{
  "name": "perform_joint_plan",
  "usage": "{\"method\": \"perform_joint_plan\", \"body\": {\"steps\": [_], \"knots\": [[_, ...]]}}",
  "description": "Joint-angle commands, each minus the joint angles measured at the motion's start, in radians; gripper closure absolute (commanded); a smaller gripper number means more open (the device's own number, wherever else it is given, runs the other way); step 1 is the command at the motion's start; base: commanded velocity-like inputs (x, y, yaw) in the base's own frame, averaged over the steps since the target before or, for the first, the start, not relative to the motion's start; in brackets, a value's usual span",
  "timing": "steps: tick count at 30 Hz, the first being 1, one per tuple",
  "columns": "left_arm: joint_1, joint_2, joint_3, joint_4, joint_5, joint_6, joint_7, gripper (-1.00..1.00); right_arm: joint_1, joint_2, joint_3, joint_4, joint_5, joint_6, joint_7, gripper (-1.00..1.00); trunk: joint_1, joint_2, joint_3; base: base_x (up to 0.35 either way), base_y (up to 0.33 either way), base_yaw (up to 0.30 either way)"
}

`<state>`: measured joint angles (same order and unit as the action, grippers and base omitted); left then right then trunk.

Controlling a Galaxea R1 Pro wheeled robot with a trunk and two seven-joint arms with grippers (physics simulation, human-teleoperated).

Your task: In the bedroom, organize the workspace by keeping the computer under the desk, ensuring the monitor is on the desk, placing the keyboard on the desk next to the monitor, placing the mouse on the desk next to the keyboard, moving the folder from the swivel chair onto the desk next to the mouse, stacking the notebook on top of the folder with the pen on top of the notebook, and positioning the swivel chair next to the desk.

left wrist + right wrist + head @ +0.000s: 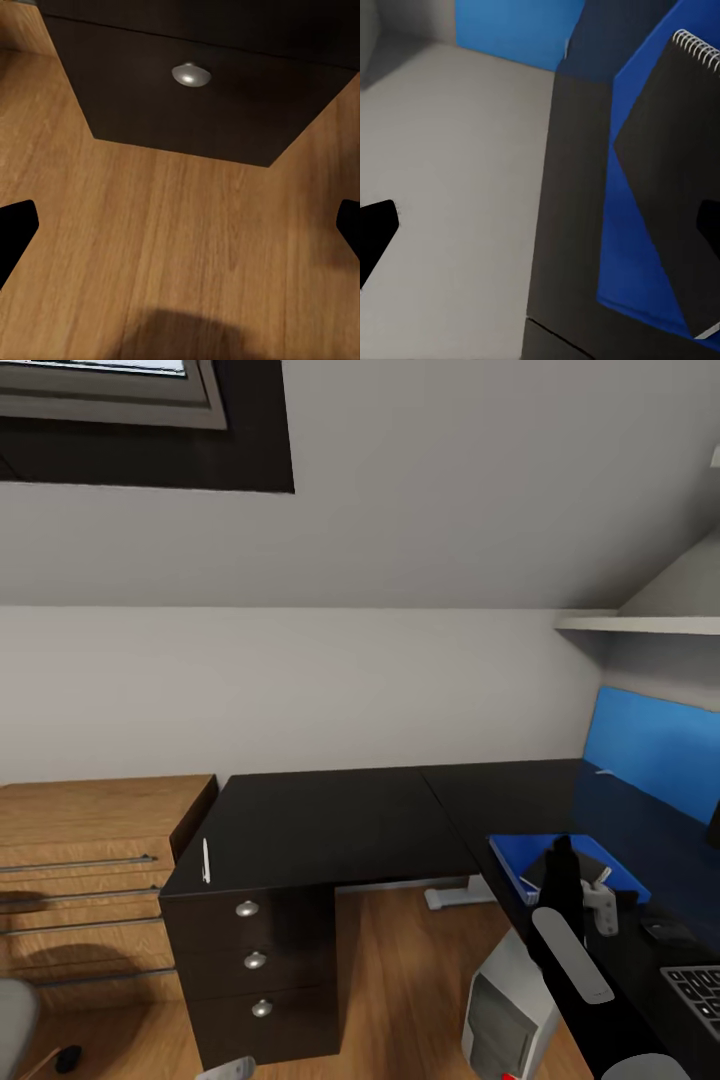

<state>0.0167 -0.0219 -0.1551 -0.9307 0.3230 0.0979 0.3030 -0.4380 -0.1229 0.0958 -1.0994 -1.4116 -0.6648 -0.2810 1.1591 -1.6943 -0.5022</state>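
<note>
The pen (pixel 205 860) lies on the black desk (pixel 330 820) near its left front corner, above the drawer unit (pixel 255 960). Further right, the dark notebook (pixel 542 872) (pixel 675 172) rests on the blue folder (pixel 520 855) (pixel 619 247) on the desk (pixel 562 210). My right gripper (pixel 562 855) (pixel 540 232) hovers over them, open and empty. The keyboard (pixel 700 985) and a small dark mouse (pixel 660 930) lie at the lower right. The computer (pixel 510 1010) stands on the floor under the desk. My left gripper (pixel 225 1070) (pixel 180 232) hangs open, low before the bottom drawer knob (pixel 190 75). The monitor's dark edge just shows at the right.
A light wooden dresser (pixel 80 880) stands against the wall left of the desk. Part of the grey swivel chair (pixel 15 1010) and a castor (pixel 68 1057) show at the lower left. The blue back panel (pixel 660 745) and a white shelf (pixel 640 625) line the right side.
</note>
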Motion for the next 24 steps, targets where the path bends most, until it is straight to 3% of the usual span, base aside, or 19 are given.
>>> {"method": "perform_joint_plan", "body": {"steps": [1, 7, 10, 11, 16, 20, 21, 24], "knots": [[0.000, 0.000, -0.002, -0.002, 0.008, 0.005, 0.007, -1.00, -0.001, -0.001, 0.005, -0.001, -0.002, -0.006, 0.002, -1.00, -0.004, 0.007, 0.002, 0.000, 0.000, 0.000], [0.000, 0.000, -0.001, 0.000, 0.009, 0.007, 0.008, -1.00, 0.000, -0.001, 0.010, -0.002, 0.023, -0.005, 0.055, -1.00, -0.027, 0.049, 0.021, 0.000, 0.000, 0.000], [0.000, -0.001, -0.002, 0.014, 0.009, 0.009, 0.009, -1.00, 0.001, 0.000, 0.019, -0.001, 0.080, 0.001, 0.074, -1.00, -0.038, 0.070, 0.030, 0.000, 0.000, 0.000], [0.000, -0.001, -0.004, 0.033, 0.009, 0.008, 0.009, -1.00, 0.001, 0.002, 0.040, -0.001, 0.144, 0.004, 0.077, -1.00, -0.042, 0.077, 0.034, 0.000, 0.000, 0.000], [0.000, -0.002, -0.006, 0.054, 0.006, 0.006, 0.008, -1.00, 0.001, 0.004, 0.104, -0.002, 0.269, 0.007, 0.066, -1.00, -0.061, 0.112, 0.049, 0.000, 0.000, 0.000], [0.000, -0.002, -0.007, 0.058, 0.006, 0.005, 0.008, -1.00, 0.001, 0.004, 0.152, -0.006, 0.316, 0.010, 0.045, -1.00, -0.077, 0.140, 0.062, 0.000, 0.000, 0.000], [0.000, -0.002, -0.007, 0.059, 0.006, 0.005, 0.007, -1.00, 0.002, 0.003, 0.181, -0.009, 0.330, 0.016, 0.035, -1.00, -0.081, 0.147, 0.065, 0.000, 0.000, 0.000], [0.000, -0.003, -0.009, 0.059, 0.005, 0.003, 0.007, -1.00, 0.002, 0.000, 0.225, -0.022, 0.345, 0.030, 0.024, -1.00, -0.092, 0.168, 0.074, 0.000, 0.000, 0.000]]}}
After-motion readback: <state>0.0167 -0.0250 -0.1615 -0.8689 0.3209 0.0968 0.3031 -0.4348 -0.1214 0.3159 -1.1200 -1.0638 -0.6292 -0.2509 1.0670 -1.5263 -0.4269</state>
